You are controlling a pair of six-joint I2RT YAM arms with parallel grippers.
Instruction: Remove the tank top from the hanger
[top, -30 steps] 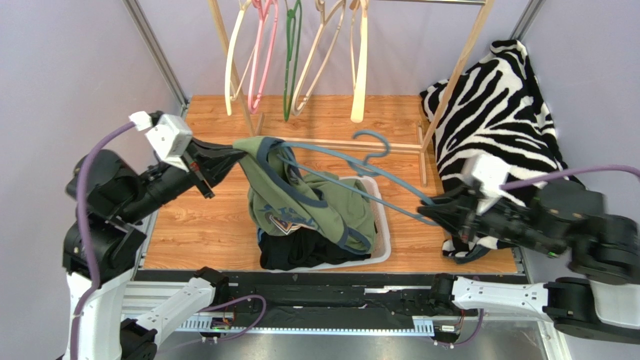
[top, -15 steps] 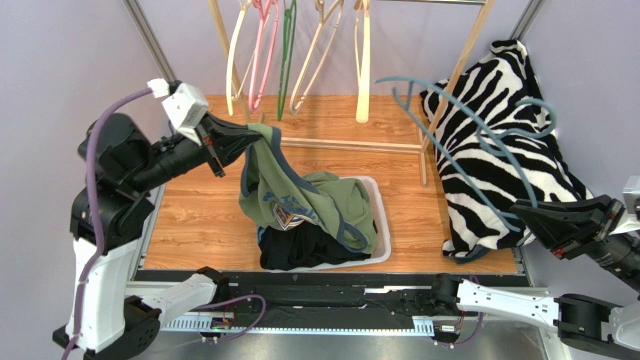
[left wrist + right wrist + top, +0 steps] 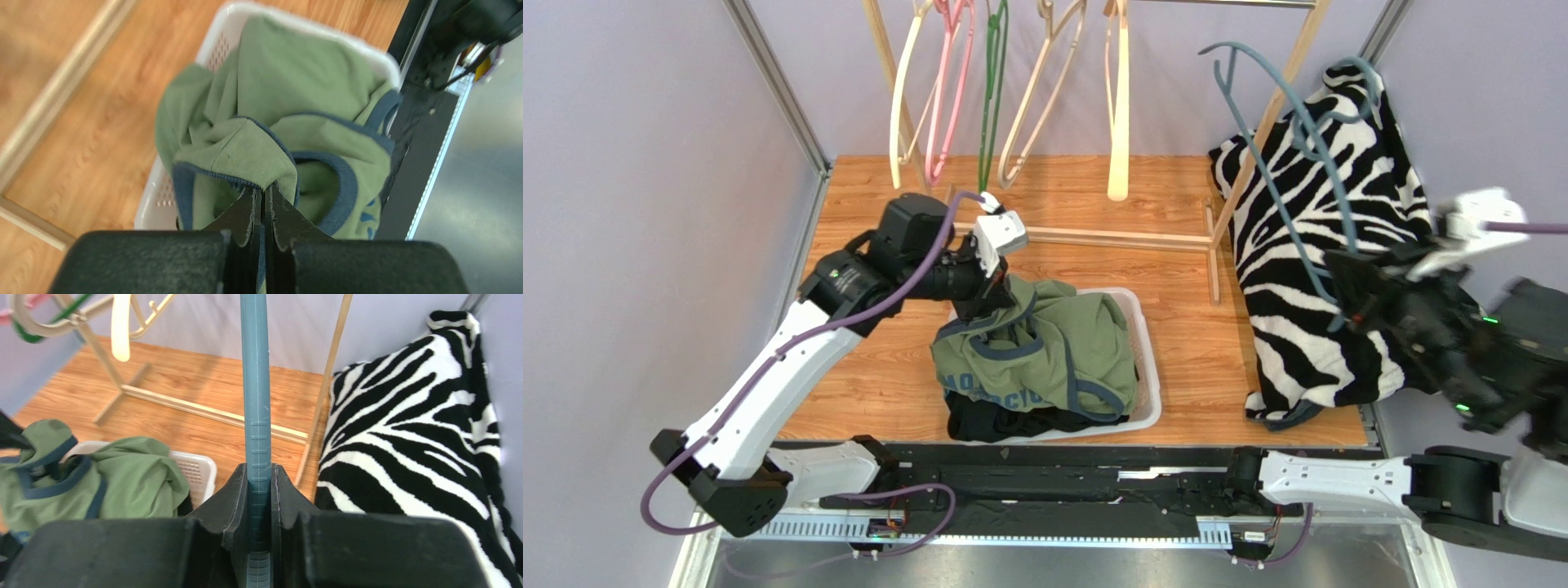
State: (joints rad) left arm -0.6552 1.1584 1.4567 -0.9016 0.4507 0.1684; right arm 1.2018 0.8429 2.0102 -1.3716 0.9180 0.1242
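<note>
The left gripper (image 3: pixel 265 191) pinches a navy-trimmed edge of the green tank top (image 3: pixel 288 92), jaws pressed together on the cloth. The garment lies heaped over the white basket (image 3: pixel 212 49) on the wooden tabletop (image 3: pixel 854 368) (dark clothing (image 3: pixel 995 419) lies beneath it). The right gripper (image 3: pixel 258 473) clamps a bar of the teal hanger (image 3: pixel 255 386), raised bare in front of the zebra-striped blanket (image 3: pixel 405 435), well apart from the tank top.

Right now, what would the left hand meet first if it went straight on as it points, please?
The green tank top the left hand grips, heaped just ahead; behind it probably the white basket; depth is unclear.
</note>
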